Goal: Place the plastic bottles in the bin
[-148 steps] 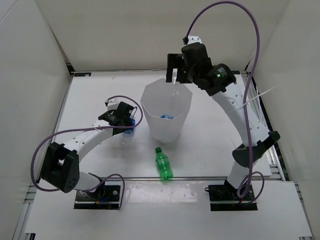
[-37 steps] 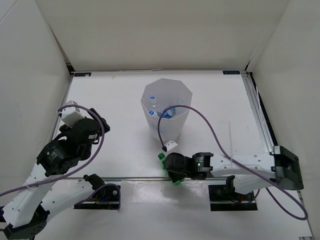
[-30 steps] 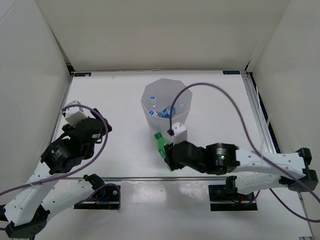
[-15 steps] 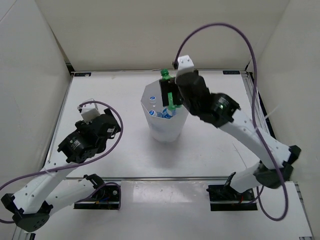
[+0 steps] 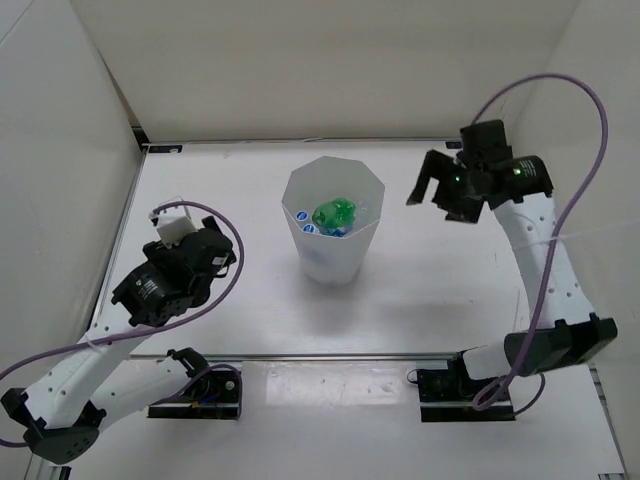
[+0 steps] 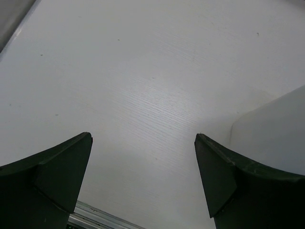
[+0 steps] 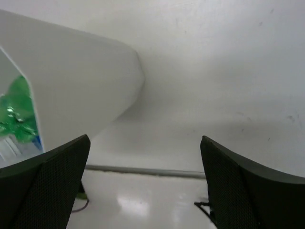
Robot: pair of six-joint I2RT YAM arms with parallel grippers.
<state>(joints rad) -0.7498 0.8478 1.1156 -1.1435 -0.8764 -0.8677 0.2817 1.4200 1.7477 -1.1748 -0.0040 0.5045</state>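
Note:
The tall white bin (image 5: 330, 262) stands mid-table. The green bottle (image 5: 335, 213) lies inside it on top of clear bottles with blue labels (image 5: 312, 227). My right gripper (image 5: 437, 200) is open and empty, raised to the right of the bin. Its wrist view shows the bin's wall (image 7: 81, 81) at the left, with the green bottle (image 7: 16, 107) inside, and nothing between the open gripper (image 7: 145, 139). My left gripper (image 5: 218, 262) is open and empty, left of the bin. Its wrist view shows the open gripper (image 6: 143, 137) over bare table, with the bin (image 6: 271, 129) at the right.
White walls close in the table at the back and both sides. Metal rails run along the right edge (image 5: 520, 240) and the front edge (image 5: 330, 355). Purple cables loop off both arms.
My right gripper lifted the green bottle from the table's front, carried it over the bin, let it go inside and swung away to the right. The left arm rose higher over the table.

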